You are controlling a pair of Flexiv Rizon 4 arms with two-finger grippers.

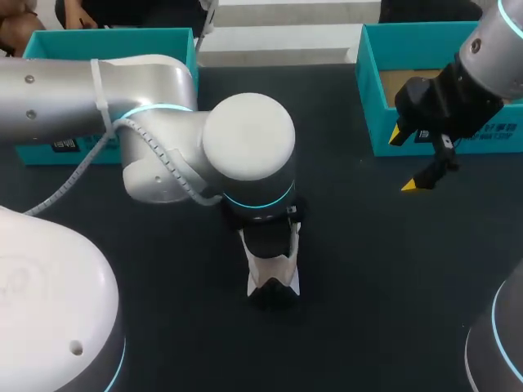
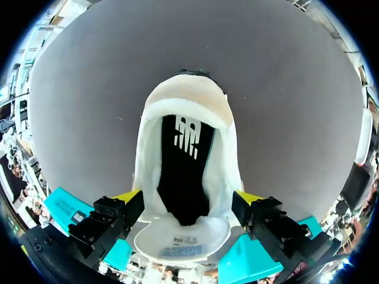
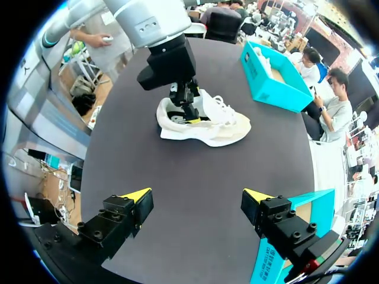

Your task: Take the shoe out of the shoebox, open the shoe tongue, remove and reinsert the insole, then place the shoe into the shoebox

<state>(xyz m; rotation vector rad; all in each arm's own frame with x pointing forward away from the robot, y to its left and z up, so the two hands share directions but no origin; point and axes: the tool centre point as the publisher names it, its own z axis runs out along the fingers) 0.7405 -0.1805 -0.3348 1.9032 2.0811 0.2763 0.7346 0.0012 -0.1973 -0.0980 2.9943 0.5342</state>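
A white shoe (image 2: 228,171) with a beige heel lies on the dark table, mid-table in the head view (image 1: 274,278). Its tongue (image 2: 180,236) is folded back, label side up. A black insole (image 2: 183,171) with a white logo lies inside. My left gripper (image 2: 188,198) hangs over the shoe's opening. It is open, with a yellow tip at each side of the shoe, and holds nothing. My right gripper (image 1: 406,161) hovers open and empty beside the right teal shoebox (image 1: 441,90). From the right wrist view the shoe (image 3: 204,127) lies well ahead of that gripper (image 3: 198,198).
A second teal box (image 1: 106,41) stands at the table's back left, partly hidden by my left arm (image 1: 147,139). A teal box edge (image 3: 296,236) lies just beside my right gripper. Bare table stretches between that gripper and the shoe.
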